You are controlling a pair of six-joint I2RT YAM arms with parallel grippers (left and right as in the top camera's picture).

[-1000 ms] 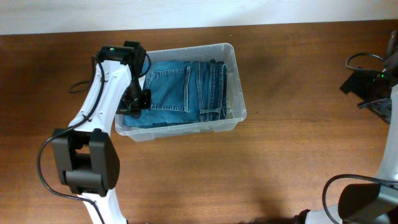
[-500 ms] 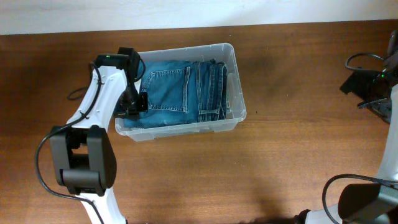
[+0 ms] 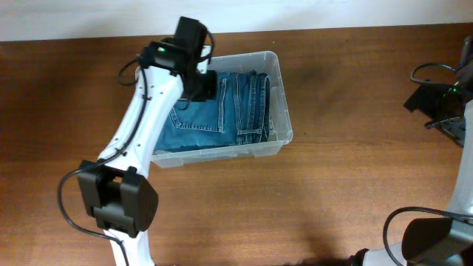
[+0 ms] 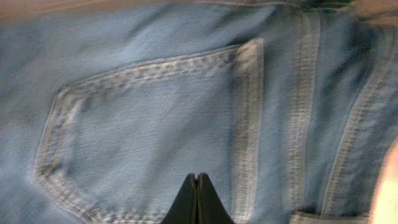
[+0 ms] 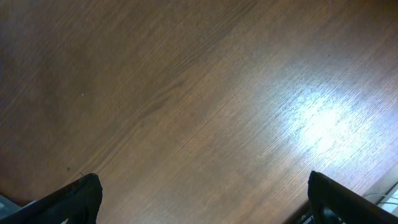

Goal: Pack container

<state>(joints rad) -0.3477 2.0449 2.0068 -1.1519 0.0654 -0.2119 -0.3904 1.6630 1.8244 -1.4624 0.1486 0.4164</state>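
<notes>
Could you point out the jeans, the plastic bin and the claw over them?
jeans [image 3: 213, 111], overhead view, back pocket.
plastic bin [image 3: 281, 103], overhead view, bare side wall.
left gripper [image 4: 197, 180], left wrist view, between its shut fingertips.

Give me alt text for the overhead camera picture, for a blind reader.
Folded blue jeans lie in a clear plastic container on a wooden table. The left arm reaches in, the left gripper shut over the jeans; the right arm sits at the right edge.

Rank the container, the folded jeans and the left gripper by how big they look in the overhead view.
1. container: largest.
2. jeans: slightly smaller, lying inside it.
3. left gripper: smallest, even though it is nearer the camera.
</notes>
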